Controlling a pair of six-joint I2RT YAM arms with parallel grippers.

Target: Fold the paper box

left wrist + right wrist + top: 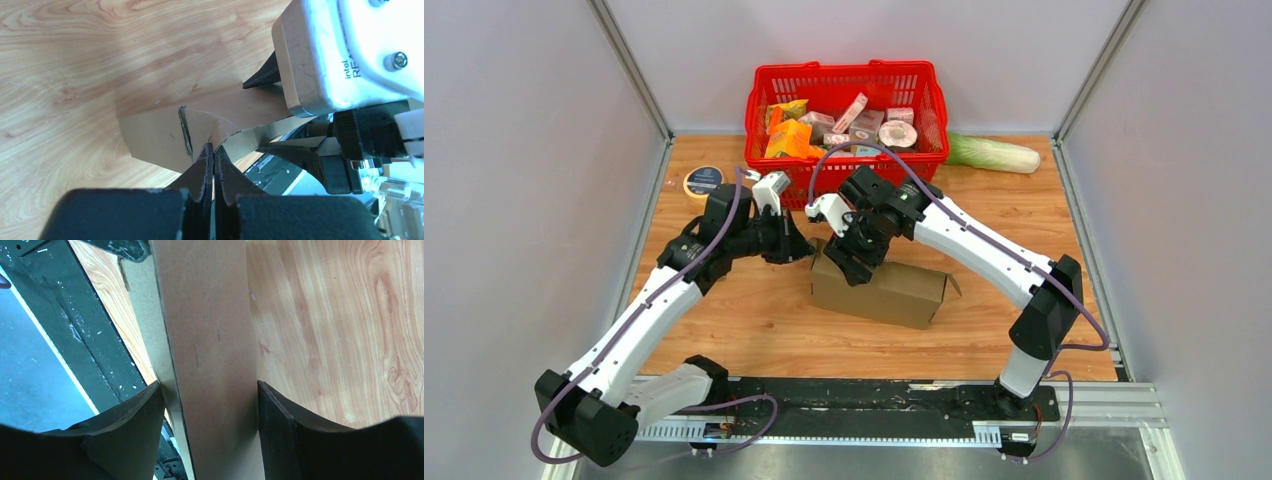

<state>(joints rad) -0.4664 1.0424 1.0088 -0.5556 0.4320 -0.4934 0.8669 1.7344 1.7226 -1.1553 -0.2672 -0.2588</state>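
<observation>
The brown paper box (894, 292) lies on its side in the middle of the wooden table. At the box's left end my left gripper (804, 250) is shut, its tips (214, 148) pinching the edge of a torn end flap (220, 127). The box's side wall (155, 137) stretches away to the right of that flap. My right gripper (856, 262) comes down onto the box near the same end. Its two fingers (280, 420) press on either side of the box's long face (215, 340), so it is closed on the box (209, 385).
A red basket (844, 75) full of packets stands at the back. A pale green vegetable (994, 153) lies to its right and a round tin (703, 181) to its left. A black rail (874, 395) runs along the near edge. The right wrist's white camera housing (345, 55) hangs close above the left gripper.
</observation>
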